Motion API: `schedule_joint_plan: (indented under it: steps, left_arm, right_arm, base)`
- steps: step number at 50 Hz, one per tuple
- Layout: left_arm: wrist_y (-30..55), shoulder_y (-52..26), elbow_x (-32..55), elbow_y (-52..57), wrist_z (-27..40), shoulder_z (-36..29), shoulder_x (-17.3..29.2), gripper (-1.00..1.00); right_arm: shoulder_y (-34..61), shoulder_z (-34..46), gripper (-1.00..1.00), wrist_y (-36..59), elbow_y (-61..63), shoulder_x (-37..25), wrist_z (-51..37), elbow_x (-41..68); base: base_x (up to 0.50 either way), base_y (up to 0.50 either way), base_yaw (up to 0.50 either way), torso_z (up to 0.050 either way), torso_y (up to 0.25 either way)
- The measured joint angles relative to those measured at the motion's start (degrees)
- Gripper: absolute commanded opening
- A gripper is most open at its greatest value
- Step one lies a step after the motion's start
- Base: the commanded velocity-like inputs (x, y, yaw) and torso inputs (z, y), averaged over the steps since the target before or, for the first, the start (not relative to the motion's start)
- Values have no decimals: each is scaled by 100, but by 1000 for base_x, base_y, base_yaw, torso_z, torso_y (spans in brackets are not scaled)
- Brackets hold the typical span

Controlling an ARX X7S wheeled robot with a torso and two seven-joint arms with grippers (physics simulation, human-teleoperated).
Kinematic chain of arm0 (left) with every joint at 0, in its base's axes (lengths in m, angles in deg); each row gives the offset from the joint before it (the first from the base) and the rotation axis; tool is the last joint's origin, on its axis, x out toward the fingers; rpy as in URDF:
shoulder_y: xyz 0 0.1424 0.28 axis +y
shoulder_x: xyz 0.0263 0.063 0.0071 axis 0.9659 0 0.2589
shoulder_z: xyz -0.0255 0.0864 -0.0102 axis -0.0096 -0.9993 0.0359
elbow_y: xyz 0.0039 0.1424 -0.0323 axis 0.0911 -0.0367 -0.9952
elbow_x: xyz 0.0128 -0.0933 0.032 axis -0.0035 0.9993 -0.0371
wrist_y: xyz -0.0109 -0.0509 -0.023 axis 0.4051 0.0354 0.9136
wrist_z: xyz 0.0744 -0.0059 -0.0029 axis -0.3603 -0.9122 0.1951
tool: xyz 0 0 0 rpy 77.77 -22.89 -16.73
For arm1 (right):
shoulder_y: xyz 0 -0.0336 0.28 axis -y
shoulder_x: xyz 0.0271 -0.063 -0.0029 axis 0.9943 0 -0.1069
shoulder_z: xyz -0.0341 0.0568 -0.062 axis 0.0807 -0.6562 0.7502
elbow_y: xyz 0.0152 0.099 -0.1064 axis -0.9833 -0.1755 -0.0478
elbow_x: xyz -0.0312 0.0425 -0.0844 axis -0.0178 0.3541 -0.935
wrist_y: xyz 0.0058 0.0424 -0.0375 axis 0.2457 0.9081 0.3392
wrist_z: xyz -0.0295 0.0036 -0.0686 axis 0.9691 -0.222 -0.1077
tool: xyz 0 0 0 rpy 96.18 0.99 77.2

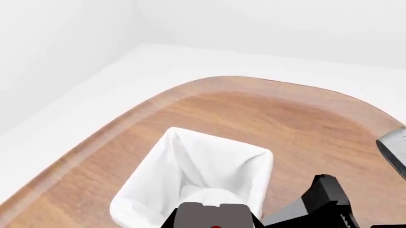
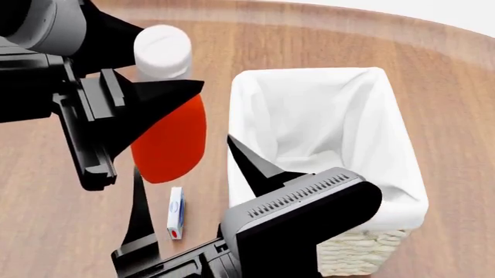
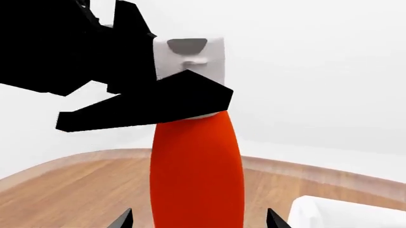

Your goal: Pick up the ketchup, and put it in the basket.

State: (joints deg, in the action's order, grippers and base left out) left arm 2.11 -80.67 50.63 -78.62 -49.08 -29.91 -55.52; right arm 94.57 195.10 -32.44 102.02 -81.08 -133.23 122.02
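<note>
The ketchup (image 2: 171, 142) hangs tilted in the air just left of the basket (image 2: 402, 179), its white cap (image 2: 162, 51) uppermost. My left gripper (image 2: 164, 88) is shut on its neck just under the cap; the right wrist view shows a black finger (image 3: 159, 107) across the ketchup (image 3: 197, 171) there. Around the bottle's lower body stands my right gripper (image 3: 199, 222), open, with both fingertips clear of the bottle. In the left wrist view the basket (image 1: 149, 171) lies below, and black gripper fingers show at the picture's lower edge.
A small white-and-blue box (image 2: 176, 220) lies on the wooden table (image 2: 62, 220) below the bottle. The table's rounded far edge (image 1: 209, 80) meets a white floor. The right arm's black body (image 2: 302, 220) covers the basket's near left corner.
</note>
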Motion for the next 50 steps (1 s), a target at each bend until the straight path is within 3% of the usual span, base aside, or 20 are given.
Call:
schedule_joint_plan:
  steps: [50]
  left_arm:
    - [-9, -186, 187, -3, 19, -28, -34, -100]
  right_arm:
    - [-248, -344, 100, -164, -879, 432, 696, 611]
  base:
    - [0, 0, 0, 0, 1]
